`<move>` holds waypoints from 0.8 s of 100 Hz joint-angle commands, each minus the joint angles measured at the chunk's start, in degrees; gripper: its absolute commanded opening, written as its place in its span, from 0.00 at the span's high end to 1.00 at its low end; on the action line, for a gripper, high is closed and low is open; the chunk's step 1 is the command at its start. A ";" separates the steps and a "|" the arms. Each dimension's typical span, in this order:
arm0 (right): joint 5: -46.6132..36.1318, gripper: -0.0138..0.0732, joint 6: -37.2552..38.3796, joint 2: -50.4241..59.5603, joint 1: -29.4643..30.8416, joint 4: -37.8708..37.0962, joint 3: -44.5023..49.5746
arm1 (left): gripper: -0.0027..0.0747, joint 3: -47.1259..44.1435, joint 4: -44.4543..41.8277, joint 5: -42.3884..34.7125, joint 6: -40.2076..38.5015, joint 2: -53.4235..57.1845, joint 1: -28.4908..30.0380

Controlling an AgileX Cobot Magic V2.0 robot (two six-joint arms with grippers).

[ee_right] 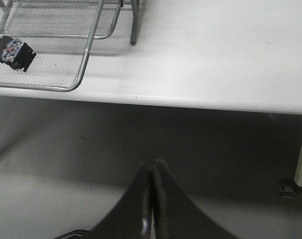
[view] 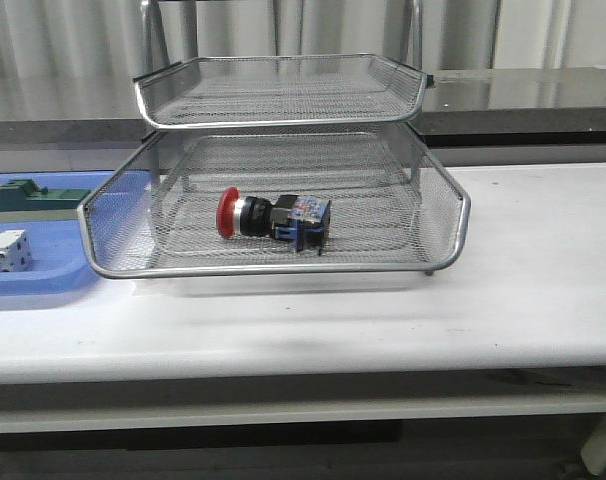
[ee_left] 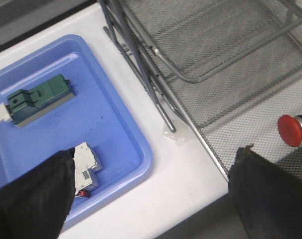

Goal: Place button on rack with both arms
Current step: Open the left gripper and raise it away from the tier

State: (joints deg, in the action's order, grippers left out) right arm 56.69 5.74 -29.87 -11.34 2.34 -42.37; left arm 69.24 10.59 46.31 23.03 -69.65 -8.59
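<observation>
Nearest the robot, the right hand (ee_right: 151, 199) hangs off the front edge of the table (view: 523, 300), over the floor, its two fingers pressed together with nothing between them. The left hand (ee_left: 151, 199) is spread wide, also holding nothing; one finger (ee_left: 31, 199) sits above the blue tray (ee_left: 116, 129) and the other over the lower rack tray's front rim.

The button (view: 273, 216) already lies on its side in the pulled-out lower tray of the rack (view: 283, 150), red cap pointing to 9 o'clock and blue rear block to 3 o'clock in the front view, slightly toward 7 o'clock of the tray's middle. It appears to rest freely on the mesh, touching neither hand.

So the placing looks done, and what seems to remain is drawing both arms clear (or sliding the tray back, if that is wanted). To do this well, keep the left hand high while moving it away: its fingers are well above the wire rim, and a low sideways drag could jolt the tray and roll the button. Keep the right hand low and away from the table edge.

Farther off, at about 9 o'clock of the rack, the blue tray holds a green block (ee_left: 39, 99) and a white block (ee_left: 86, 167); leave both alone.
</observation>
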 commanded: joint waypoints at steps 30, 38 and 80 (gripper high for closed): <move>-3.37 0.92 -0.01 -0.13 -0.21 -0.47 -1.65 | 0.19 -27.06 7.62 -31.86 -0.71 20.04 2.44; -3.37 0.92 -0.01 -0.13 -0.21 -0.47 -1.65 | 0.19 -32.82 9.19 -37.48 -0.71 24.09 2.57; -3.37 0.92 -0.01 -0.13 -0.21 -0.47 -1.65 | 0.19 -52.62 17.17 -56.40 -0.71 39.65 2.57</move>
State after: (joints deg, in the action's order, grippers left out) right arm 56.69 5.74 -29.87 -11.34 2.34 -42.37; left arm 16.98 25.60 -3.59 22.91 -31.55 -6.36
